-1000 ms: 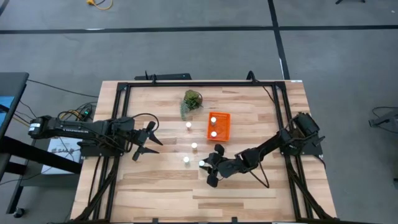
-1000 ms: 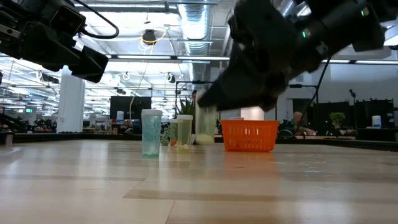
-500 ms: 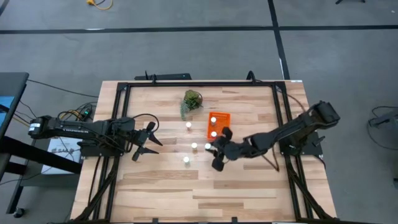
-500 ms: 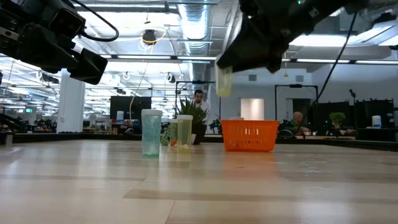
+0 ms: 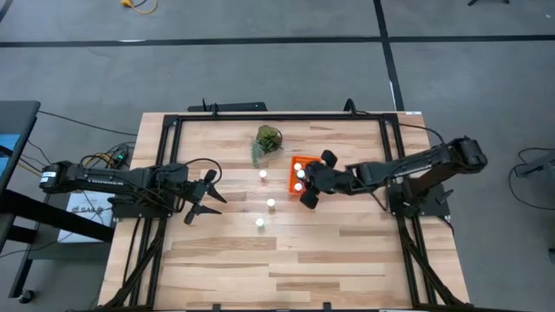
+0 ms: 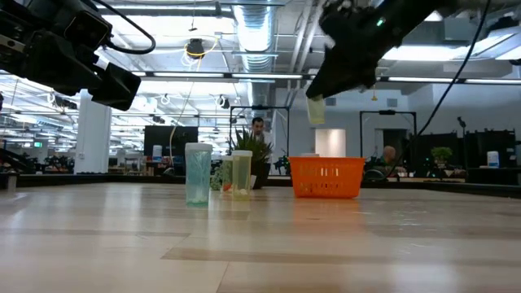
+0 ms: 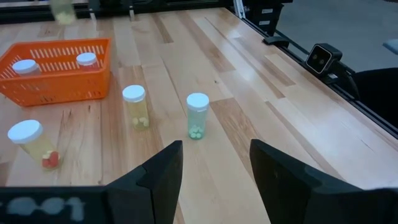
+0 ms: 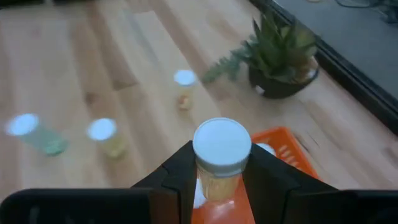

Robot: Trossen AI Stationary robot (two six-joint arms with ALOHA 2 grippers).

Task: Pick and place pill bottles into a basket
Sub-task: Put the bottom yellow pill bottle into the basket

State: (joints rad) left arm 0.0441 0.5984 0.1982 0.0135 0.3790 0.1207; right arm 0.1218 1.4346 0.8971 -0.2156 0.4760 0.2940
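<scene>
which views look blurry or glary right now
Right wrist view: sharp on the held bottle, but the table bottles and plant are motion-smeared. Low view: bright ceiling lights leave the right gripper in silhouette. Left wrist view: glare streaks on the table.

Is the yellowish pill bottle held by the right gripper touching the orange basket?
Apart. The low view shows the white-capped yellowish pill bottle in the right gripper hanging well above the orange mesh plastic basket.
</scene>
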